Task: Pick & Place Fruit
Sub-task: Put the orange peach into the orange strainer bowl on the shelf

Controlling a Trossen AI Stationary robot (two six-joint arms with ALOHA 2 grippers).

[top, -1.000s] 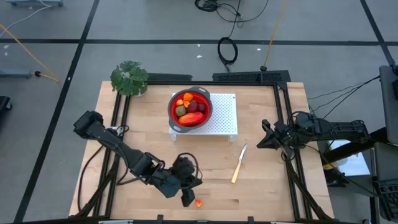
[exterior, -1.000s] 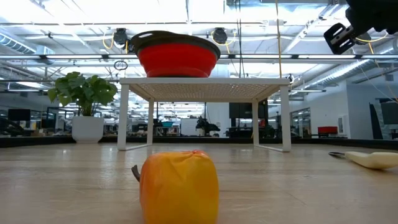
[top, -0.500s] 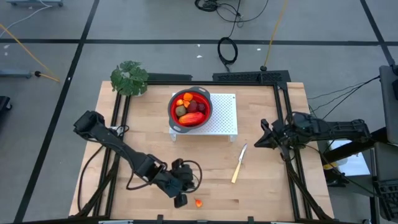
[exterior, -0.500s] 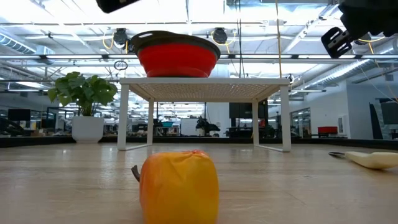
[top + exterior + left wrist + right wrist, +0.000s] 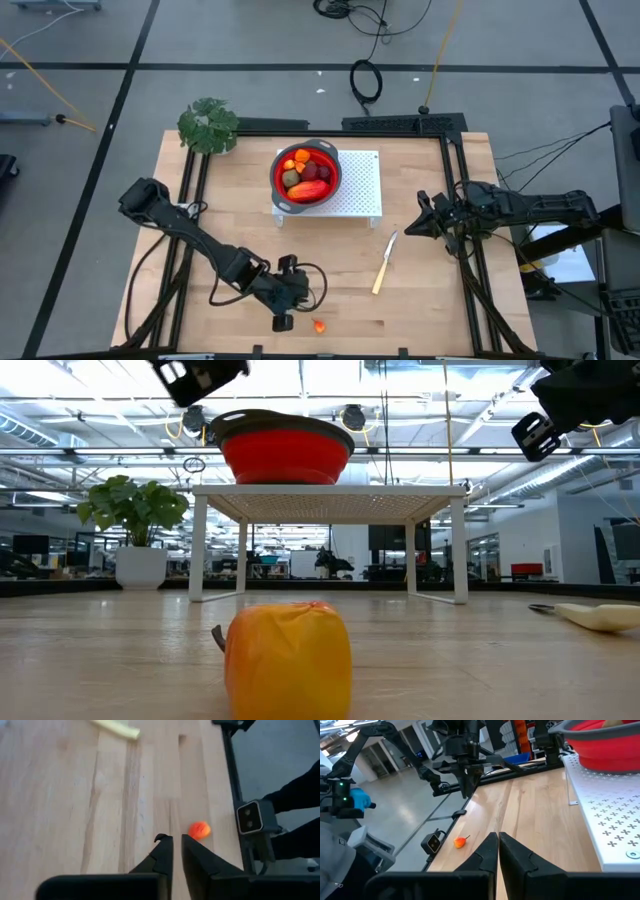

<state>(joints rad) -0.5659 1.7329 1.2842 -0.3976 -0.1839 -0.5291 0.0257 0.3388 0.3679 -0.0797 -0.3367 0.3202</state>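
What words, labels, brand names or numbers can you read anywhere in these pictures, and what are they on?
None: no text can be read in any view.
The red bowl, the white rack under it and the knife show no print.
The small grey box at the table's edge shows only a dark lens, no lettering.
Anything in the room behind the table is too small to read.

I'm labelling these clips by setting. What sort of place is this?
Probably a robotics lab in an open-plan office: a wooden table on a taped floor, trailing cables, and rows of ceiling lights over desks behind the white rack.
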